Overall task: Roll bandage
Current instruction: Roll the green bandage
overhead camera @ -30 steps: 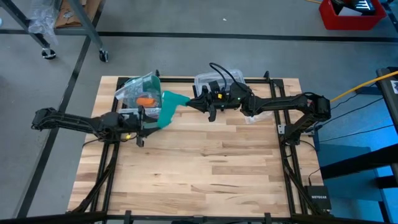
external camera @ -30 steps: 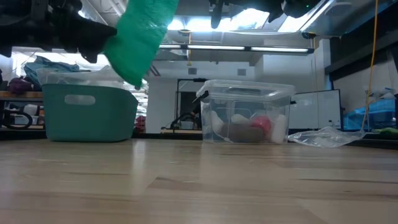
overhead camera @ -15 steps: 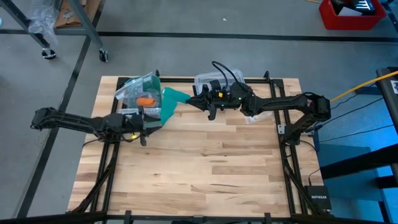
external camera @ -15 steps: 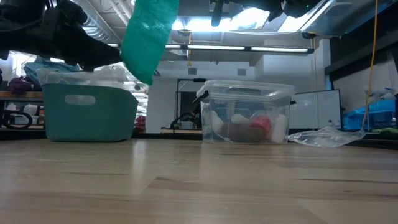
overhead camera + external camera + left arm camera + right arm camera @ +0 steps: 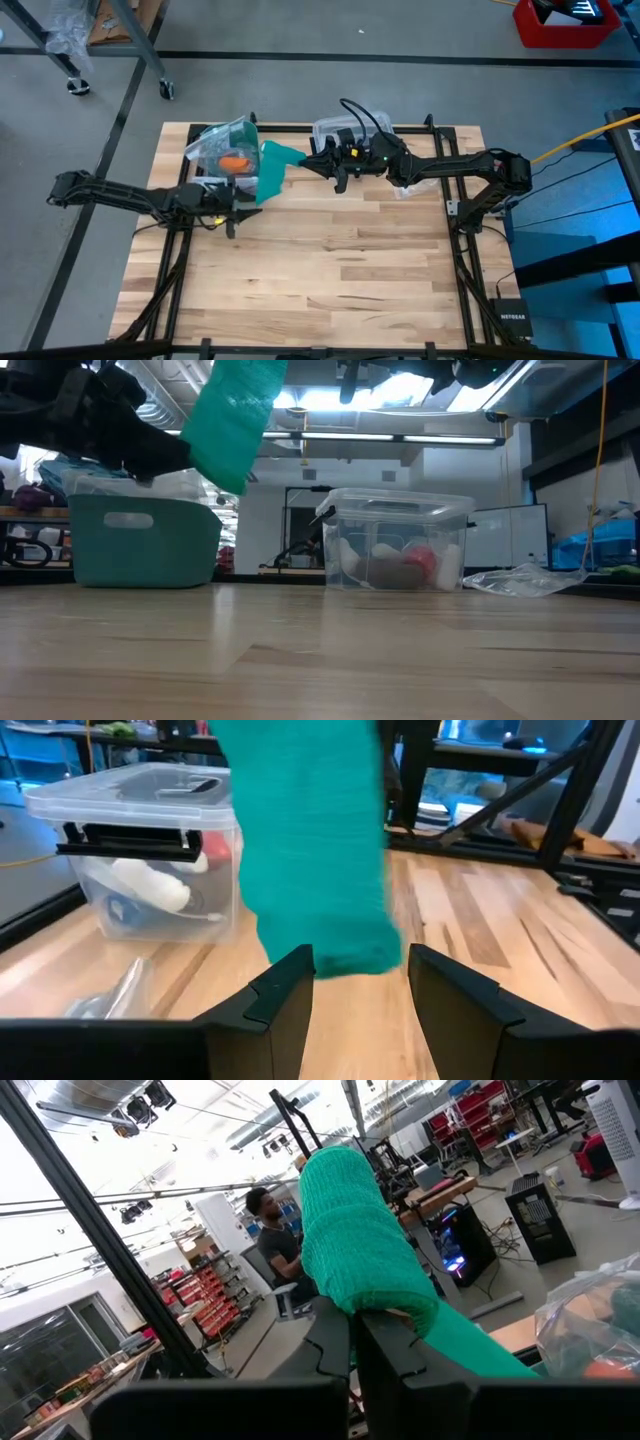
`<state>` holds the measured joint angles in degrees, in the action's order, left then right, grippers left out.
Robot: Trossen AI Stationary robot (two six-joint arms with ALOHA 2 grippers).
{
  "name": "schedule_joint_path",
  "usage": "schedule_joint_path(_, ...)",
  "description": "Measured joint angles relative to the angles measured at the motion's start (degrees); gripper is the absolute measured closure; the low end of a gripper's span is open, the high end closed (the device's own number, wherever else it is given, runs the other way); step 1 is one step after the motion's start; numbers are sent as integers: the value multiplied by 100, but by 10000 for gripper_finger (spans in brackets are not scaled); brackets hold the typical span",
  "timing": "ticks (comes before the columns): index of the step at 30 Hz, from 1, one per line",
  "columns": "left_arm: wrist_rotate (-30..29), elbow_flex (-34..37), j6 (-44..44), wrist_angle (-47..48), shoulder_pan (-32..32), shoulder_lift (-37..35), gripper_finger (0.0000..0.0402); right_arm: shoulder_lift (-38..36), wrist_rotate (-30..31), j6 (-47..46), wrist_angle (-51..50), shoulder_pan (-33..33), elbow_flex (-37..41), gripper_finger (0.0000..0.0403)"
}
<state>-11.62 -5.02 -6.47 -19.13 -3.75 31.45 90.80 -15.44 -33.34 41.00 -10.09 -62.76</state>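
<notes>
While the right gripper (image 5: 318,160) pinched the bandage (image 5: 270,172) shut, the left gripper (image 5: 358,982) sat open below; a mistimed grab could've missed it.

Light wood-plank table (image 5: 330,270): clear lidded plastic box (image 5: 395,540) w/ red item at far edge; clear bag w/ orange item (image 5: 232,161) far-left; teal plastic bin (image 5: 140,540) behind.
</notes>
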Motion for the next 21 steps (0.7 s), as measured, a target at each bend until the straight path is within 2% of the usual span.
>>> schedule_joint_path(7, -215, 0, 218, -435, 2, 6, 245, 0, 0, 0, -1, 0, 0, 397)
schedule_joint_path(13, -498, 0, 391, -359, 4, 52, 257, 2, -12, -1, -1, 0, 0, 396)
schedule_joint_path(16, -505, 0, 392, -360, 4, 137, 293, 2, -80, -175, 0, 0, 0, 397)
schedule_joint_path(21, -507, 0, 390, -391, 4, 194, 384, 2, -543, -428, -69, 75, 0, 397)
